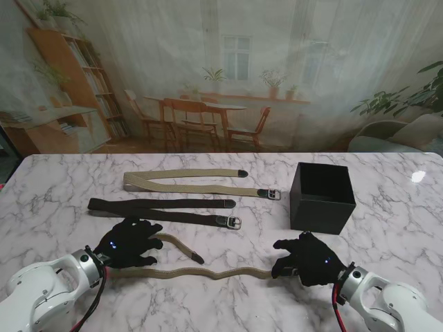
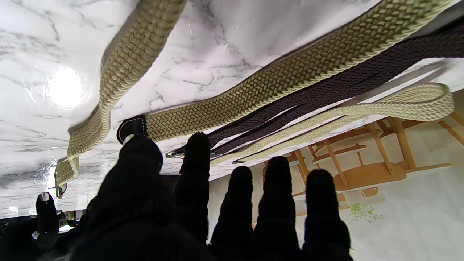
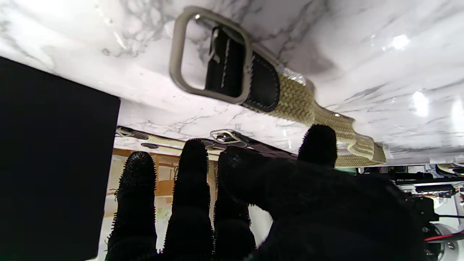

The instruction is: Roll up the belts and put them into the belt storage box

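Observation:
The olive woven belt (image 1: pixel 214 272) lies wavy along the near part of the table, and its dark tip (image 1: pixel 197 258) is doubled back. My left hand (image 1: pixel 128 242) hovers over the belt's fold with its fingers spread and holds nothing. In the left wrist view the tip (image 2: pixel 132 127) lies just past my fingertips (image 2: pixel 197 145). My right hand (image 1: pixel 308 257) is open over the other end. That end's metal buckle (image 3: pixel 210 54) lies under the right hand (image 3: pixel 253 203). The black storage box (image 1: pixel 322 197) stands open-topped, farther from me than the right hand.
A dark brown belt (image 1: pixel 163 209) and a cream belt (image 1: pixel 187 181) lie folded in two, farther from me, with their buckles pointing toward the box. The box wall (image 3: pixel 54 163) stands close beside my right fingers. The marble table (image 1: pixel 394 228) ends near my arms.

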Action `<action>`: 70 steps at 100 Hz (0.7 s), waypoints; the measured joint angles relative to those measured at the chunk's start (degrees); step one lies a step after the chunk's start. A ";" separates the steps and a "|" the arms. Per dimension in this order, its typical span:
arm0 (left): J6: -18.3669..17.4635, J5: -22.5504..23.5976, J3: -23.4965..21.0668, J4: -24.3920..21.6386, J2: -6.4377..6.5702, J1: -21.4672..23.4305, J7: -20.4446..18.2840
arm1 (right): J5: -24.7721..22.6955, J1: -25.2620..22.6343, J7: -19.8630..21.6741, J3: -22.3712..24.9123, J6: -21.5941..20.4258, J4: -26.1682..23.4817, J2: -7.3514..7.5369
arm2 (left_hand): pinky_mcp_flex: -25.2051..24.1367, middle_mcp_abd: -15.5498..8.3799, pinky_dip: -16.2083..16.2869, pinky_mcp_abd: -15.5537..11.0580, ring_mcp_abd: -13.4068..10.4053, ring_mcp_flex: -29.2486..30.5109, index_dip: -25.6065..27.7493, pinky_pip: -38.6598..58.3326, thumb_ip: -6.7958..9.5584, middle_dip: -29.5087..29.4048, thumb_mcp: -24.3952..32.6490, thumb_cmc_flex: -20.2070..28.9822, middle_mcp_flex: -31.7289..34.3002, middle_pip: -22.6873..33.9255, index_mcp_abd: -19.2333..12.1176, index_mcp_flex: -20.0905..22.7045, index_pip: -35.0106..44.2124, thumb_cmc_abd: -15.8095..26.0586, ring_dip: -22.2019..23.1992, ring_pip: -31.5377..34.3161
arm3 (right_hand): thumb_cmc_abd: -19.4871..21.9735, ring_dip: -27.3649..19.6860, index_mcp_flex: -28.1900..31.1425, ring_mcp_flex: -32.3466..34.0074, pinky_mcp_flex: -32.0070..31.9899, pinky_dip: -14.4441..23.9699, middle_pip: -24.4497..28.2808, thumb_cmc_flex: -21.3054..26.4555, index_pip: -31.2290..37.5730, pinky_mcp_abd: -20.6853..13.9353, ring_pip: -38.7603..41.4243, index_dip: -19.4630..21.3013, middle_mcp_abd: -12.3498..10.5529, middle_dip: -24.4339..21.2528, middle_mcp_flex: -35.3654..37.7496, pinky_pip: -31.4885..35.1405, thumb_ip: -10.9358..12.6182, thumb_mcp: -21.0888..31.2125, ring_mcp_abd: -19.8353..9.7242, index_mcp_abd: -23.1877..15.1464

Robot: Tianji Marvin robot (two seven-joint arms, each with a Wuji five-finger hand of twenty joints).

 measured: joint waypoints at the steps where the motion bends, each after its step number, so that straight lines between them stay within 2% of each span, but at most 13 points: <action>1: 0.03 0.01 -0.01 0.00 0.00 0.02 0.02 | -0.02 0.06 0.09 -0.14 0.03 0.05 0.01 | -0.02 0.00 0.00 0.00 0.00 0.00 0.00 0.00 0.00 0.00 0.00 0.00 0.00 0.00 0.00 0.00 0.00 0.00 0.00 0.00 | 0.00 0.00 0.00 -0.35 -0.04 -0.04 -0.07 0.00 0.00 0.00 -0.01 0.00 0.00 -0.01 0.00 -0.01 0.00 0.00 0.00 0.00; 21: 0.29 0.01 0.04 -0.04 0.00 0.17 -0.07 | -1.42 2.80 1.66 -3.73 1.69 2.53 0.39 | -0.45 0.00 0.00 0.00 0.00 0.00 0.42 -0.01 0.00 0.00 0.00 0.00 -0.01 0.00 0.00 0.00 0.00 0.01 0.00 0.00 | 0.00 -0.57 -0.62 -0.37 -0.83 -1.37 -0.21 0.00 -0.05 0.01 -0.03 0.01 -0.01 -0.07 0.00 -1.37 0.00 0.00 0.00 0.00; 27: 0.29 0.01 0.04 -0.08 0.00 0.19 -0.18 | -1.45 3.19 2.10 -3.78 2.00 2.87 0.39 | -0.46 0.00 0.00 0.01 0.00 0.00 0.47 -0.01 0.00 0.00 -0.01 0.00 -0.01 0.00 0.00 0.00 0.00 0.55 0.00 0.00 | 0.00 -0.58 -3.27 0.14 -0.68 -1.38 -0.22 0.00 -0.73 0.06 -0.04 0.01 0.00 -0.07 0.74 -1.40 0.00 -0.01 0.00 0.01; 34: 0.28 -0.01 0.02 -0.13 0.00 0.27 -0.21 | -2.04 3.30 2.75 -3.61 2.63 2.86 0.39 | -0.47 0.00 0.00 0.01 0.00 0.00 0.49 -0.02 0.00 0.00 0.08 0.00 -0.01 0.00 0.00 0.00 0.00 0.68 0.00 0.00 | 0.62 -0.39 -7.15 4.71 0.54 -1.39 -0.21 0.00 -2.11 0.23 -0.04 0.01 0.10 -0.07 1.67 -1.30 0.00 -0.24 -0.05 0.07; 43: 0.28 -0.03 -0.05 -0.17 -0.01 0.38 -0.24 | -3.81 3.01 3.70 -2.65 3.39 2.36 0.38 | -0.48 0.00 -0.01 0.01 0.00 0.00 0.49 -0.04 0.00 0.00 0.08 0.00 -0.02 0.00 0.00 0.00 -0.01 0.68 0.00 0.00 | 0.63 2.73 -9.44 8.58 2.20 -1.39 -0.18 0.01 -2.40 0.69 2.52 0.01 0.10 -0.06 3.14 0.94 0.16 -0.38 -1.50 0.13; 54: 0.28 -0.08 -0.05 -0.22 -0.02 0.43 -0.50 | -4.09 2.62 5.44 -1.68 4.17 1.76 0.44 | -0.50 0.00 -0.02 0.01 0.00 0.00 0.49 -0.06 0.00 0.00 0.08 0.00 -0.02 0.00 0.00 0.00 -0.01 0.68 0.00 0.00 | 0.60 7.56 -11.98 12.33 4.82 1.39 -0.09 0.06 -1.85 0.71 6.89 0.01 -0.20 0.07 4.53 3.99 0.16 -0.64 -2.83 0.22; 62: 0.30 -0.11 -0.01 -0.23 -0.02 0.43 -0.66 | -3.98 2.57 7.03 -1.45 4.45 1.58 0.56 | -0.50 0.00 -0.02 0.01 0.00 0.00 0.49 -0.34 0.00 0.00 0.08 0.00 -0.02 -0.01 0.00 0.00 -0.01 0.68 0.00 0.00 | 0.54 11.63 -14.13 14.63 6.87 3.36 0.27 0.20 -2.13 0.71 9.42 0.01 -0.91 0.14 5.26 6.03 -1.99 -0.65 -3.28 0.37; 70: 0.30 -0.11 0.06 -0.23 -0.02 0.41 -0.76 | -3.51 2.57 7.90 -1.42 4.49 1.57 0.64 | -0.52 0.00 -0.02 0.01 0.00 -0.01 0.49 -0.72 0.00 0.00 0.08 0.00 -0.02 -0.01 0.00 0.00 -0.01 0.69 0.00 0.00 | 0.48 13.05 -14.88 15.21 8.06 4.53 0.56 0.21 -2.20 0.64 9.81 0.01 -0.93 0.28 5.26 7.90 -3.15 -0.79 -3.29 0.57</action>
